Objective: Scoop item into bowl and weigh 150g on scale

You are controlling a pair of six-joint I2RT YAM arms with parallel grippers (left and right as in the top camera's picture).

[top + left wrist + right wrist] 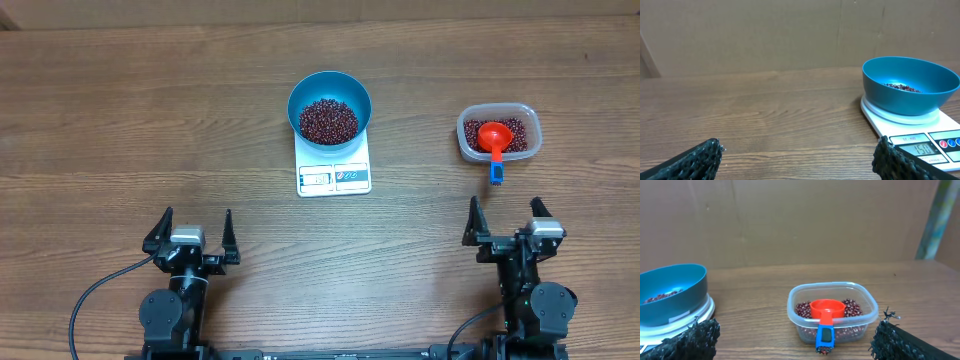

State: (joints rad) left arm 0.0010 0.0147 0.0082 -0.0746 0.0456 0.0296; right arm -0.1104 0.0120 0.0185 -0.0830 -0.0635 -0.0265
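Currently, the counter (120,120) carries all items, in two groups well apart from each other.

1. Left tool (198,214): sits at the near left edge, fingers spread wide, holding nothing. It is well apart from every item.
2. Right tool (505,204): sits at the near right edge, fingers likewise spread wide and empty. It is near the tub but not touching it.
3. Scale (334,178): lies flat at centre, display edge toward the arms. The display is lit (the digits are too small to read with certainty).
4. Bowl (296,98): stands upright on the scale, covering its far half.
5. Tub (534,135): stands to the right of the scale, apart from it.
6. Scoop (493,135): its cup rests inside the tub, and its blue handle tip overhangs the near rim.
7. Beans (328,120): one pile covers the bowl's bottom. More beans lie in the tub around the scoop's cup.
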